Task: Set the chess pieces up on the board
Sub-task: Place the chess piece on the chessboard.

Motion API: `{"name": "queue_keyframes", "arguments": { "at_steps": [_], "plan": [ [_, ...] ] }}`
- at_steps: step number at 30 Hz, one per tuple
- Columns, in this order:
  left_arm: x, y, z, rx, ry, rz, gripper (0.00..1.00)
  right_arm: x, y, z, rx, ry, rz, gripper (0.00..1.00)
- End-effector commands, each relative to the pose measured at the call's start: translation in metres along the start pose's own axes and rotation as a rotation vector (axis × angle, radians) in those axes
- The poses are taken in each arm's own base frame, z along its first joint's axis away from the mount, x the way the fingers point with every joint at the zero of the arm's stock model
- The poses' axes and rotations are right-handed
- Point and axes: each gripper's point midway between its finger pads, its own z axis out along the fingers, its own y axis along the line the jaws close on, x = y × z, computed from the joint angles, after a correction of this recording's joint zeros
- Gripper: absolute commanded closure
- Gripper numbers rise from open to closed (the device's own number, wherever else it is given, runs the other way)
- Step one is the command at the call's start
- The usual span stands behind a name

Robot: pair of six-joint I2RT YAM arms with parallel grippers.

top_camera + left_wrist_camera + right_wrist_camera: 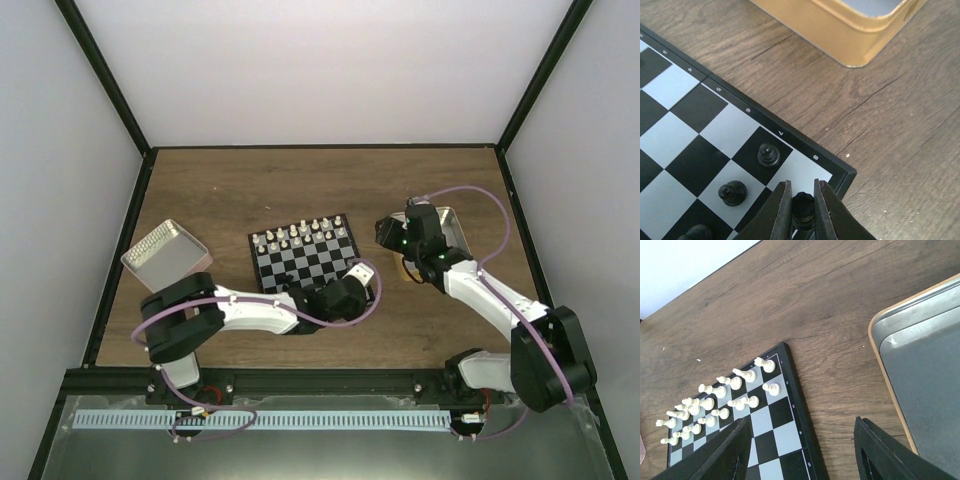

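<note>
Held piece: a black chess piece (803, 210) is being carried upright over the board's corner square, beside the border mark 8. Whether its base is touching the square cannot be told.
Board: the board (725, 127) is being filled along this edge. Other black pieces (768, 154) are being kept one to a square next to the corner, so the corner is judged to be the target.
Left gripper: the piece is being pinched by the left gripper (802, 187), jaws together on its upper body, so that the base is being left free for seating.
Far ranks: white pieces (715, 405) are being shown standing in two rows.
Right gripper: the right gripper (804, 440) is being held empty, fingers wide apart, above the table (840, 315) between the board and a grey-floored tin (920, 370). It is presumably being parked out of the left arm's path.
Surroundings: a gold tin (840, 35) is being seen beyond the corner, apart from the board.
</note>
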Motion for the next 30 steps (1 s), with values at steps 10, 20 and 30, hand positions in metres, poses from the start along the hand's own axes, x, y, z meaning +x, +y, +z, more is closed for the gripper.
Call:
{"name": "queue_keyframes", "arguments": {
  "at_steps": [10, 20, 30],
  "plan": [
    [-0.004, -0.005, 0.021, -0.031, -0.053, 0.014, 0.85, -0.003, -0.008, -0.003, 0.006, -0.022, 0.007, 0.41],
    [-0.003, -0.004, 0.03, -0.047, -0.052, 0.01, 0.84, 0.001, -0.008, 0.0, -0.005, -0.008, 0.008, 0.42],
    [-0.018, -0.011, 0.014, -0.003, -0.067, -0.019, 0.73, 0.001, -0.003, -0.001, -0.026, -0.001, 0.007, 0.41]
  ]
}}
